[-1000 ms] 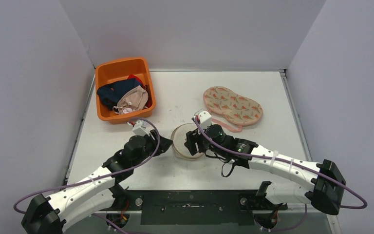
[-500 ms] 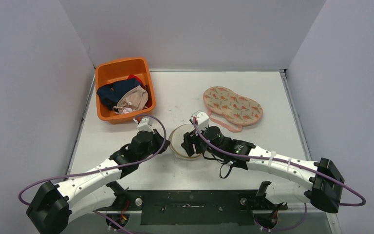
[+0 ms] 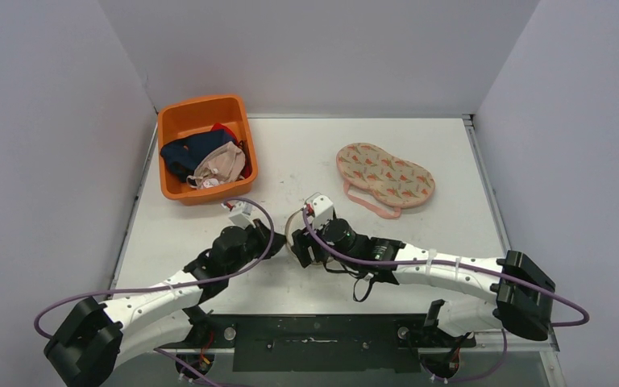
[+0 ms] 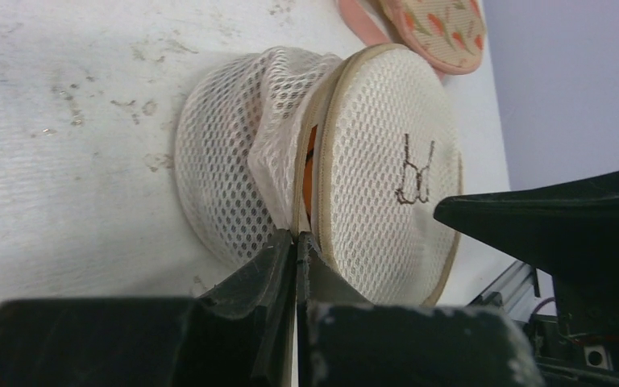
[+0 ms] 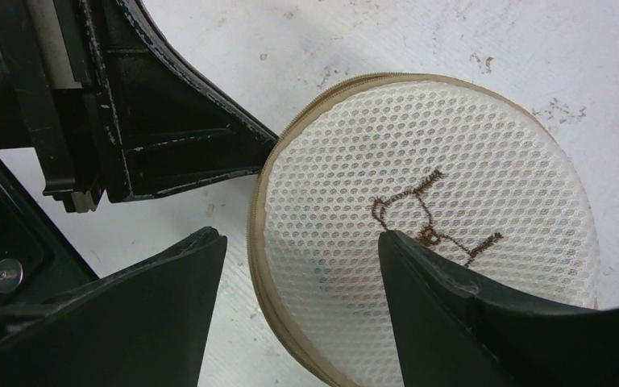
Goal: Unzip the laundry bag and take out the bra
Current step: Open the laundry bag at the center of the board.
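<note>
Left tool [image 4: 297, 238]: together at zipper seam [image 4: 302, 201] of laundry bag [image 4: 387, 161]; seam runs straight ahead.
Right tool [image 5: 302, 238]: apart, astride the bag.

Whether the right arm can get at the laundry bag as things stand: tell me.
Probably yes. The right gripper hangs open over the laundry bag, nothing between them; the left gripper pinches its seam, off to one side.
</note>
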Robot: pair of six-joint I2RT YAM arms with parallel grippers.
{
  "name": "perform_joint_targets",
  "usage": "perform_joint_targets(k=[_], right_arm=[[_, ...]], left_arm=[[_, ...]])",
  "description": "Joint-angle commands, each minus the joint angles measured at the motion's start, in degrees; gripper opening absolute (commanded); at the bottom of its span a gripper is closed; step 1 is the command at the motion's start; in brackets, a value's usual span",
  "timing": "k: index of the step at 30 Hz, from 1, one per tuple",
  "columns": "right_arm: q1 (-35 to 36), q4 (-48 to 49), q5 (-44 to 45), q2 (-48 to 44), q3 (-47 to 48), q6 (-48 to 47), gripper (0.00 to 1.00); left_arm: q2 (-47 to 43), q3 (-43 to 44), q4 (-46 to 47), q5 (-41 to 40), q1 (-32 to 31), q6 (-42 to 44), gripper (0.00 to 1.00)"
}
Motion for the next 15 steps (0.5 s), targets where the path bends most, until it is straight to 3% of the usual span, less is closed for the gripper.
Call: perform_joint_targets(k=[1, 7, 15], right_arm=[[1.56, 4.42, 6.80, -1.68, -0.93, 1.11, 0.73], [2.84, 3.50, 12.12, -4.55, -3.79, 1.46, 0.81], [5.31, 2.81, 19.39, -3.28, -3.89, 0.73, 0.79]], left_arm=[[1.70, -0.40, 15.16, 5.79, 0.33, -1.57, 0.00], [6.39, 0.67, 20.32, 8.47, 0.25, -2.75, 0.00], [10.25, 1.70, 23.71, 11.07, 0.20, -4.18, 0.00]])
